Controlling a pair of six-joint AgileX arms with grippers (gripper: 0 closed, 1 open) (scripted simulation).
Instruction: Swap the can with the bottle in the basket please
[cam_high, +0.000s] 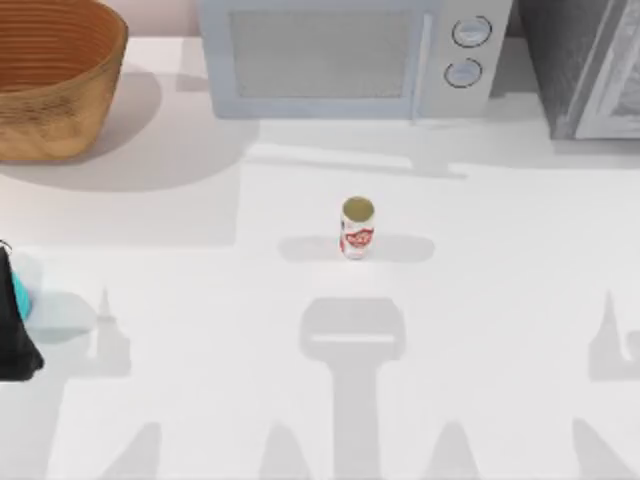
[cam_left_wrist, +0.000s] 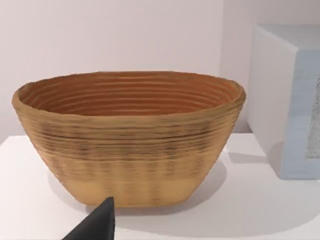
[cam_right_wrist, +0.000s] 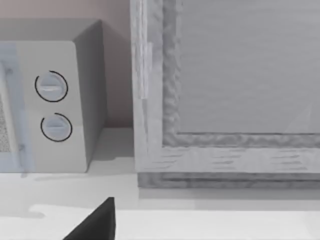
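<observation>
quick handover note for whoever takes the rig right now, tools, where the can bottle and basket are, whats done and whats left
Left tool: at the table's left edge, with the teal bottle right against it; whether it grips the bottle cannot be told.
Right tool: one dark fingertip shows in the right wrist view, facing the big grey cabinet; looks parked.
Can: upright at mid table, untouched.
Basket: far left corner; the inside that shows in the left wrist view holds nothing.
Done: bottle appears to be out of the basket.
Left: set the bottle down, then put the can into the basket.
</observation>
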